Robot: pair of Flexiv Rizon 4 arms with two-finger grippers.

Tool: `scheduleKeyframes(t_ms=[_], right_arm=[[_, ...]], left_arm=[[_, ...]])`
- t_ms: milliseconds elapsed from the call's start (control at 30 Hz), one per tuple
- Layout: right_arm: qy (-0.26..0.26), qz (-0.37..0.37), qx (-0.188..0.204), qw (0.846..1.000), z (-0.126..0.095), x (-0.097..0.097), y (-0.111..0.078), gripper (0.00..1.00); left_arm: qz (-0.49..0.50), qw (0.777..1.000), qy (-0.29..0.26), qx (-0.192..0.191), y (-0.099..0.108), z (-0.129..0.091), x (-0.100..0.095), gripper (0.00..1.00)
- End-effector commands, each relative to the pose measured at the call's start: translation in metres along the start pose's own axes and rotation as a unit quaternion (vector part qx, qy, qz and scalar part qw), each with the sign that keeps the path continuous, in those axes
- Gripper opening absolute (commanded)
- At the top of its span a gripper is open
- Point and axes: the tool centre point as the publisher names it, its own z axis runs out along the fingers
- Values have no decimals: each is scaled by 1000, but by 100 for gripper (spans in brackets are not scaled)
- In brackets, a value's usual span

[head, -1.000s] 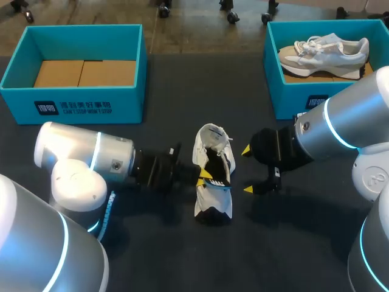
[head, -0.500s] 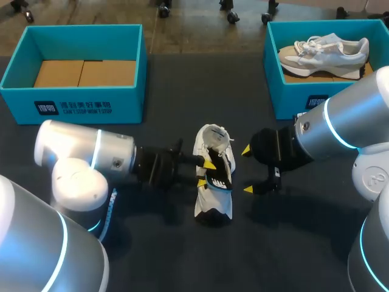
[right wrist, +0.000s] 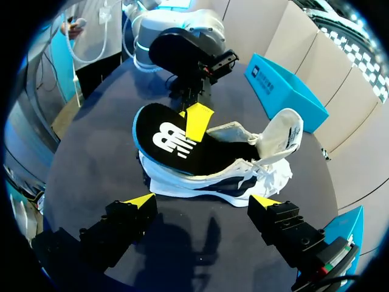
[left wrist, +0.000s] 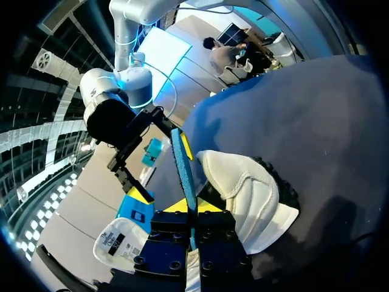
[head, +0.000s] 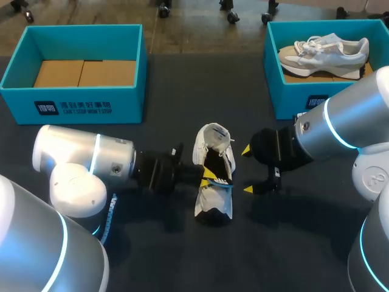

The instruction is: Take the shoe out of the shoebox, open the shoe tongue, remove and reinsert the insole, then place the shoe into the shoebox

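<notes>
Left jaws slightly back, on insole (right wrist: pixel 159 139) — its front unseen inside shoe (right wrist: pixel 234 184).

dark lettering on the front wall of the teal shoebox (head: pixel 124 103) left of the shoe (head: pixel 213 204); a white logo on the shoe's black insole (right wrist: pixel 167 143); the tongue label (right wrist: pixel 293 131) is too small to read.

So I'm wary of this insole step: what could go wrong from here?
The left tool pinches the insole by one edge only, so it might slip or buckle. The right tool stands open, off the shoe, so the unheld shoe could slide or tip.
</notes>
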Motion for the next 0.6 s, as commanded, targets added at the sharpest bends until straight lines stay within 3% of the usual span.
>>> scheduleKeyframes(t_ms=[33,400,567,600], right_arm=[[-1,0,0,1000,0,1,0,100],[-1,0,0,1000,0,1,0,100],[-1,0,0,1000,0,1,0,100],[-1,0,0,1000,0,1,0,100]], left_arm=[[9,1000,14,-9,6,7,2,0],[29,999,17,-25,27,11,1,0],[21,1000,6,-21,27,7,0,0],[22,1000,4,-21,24,6,-1,29]])
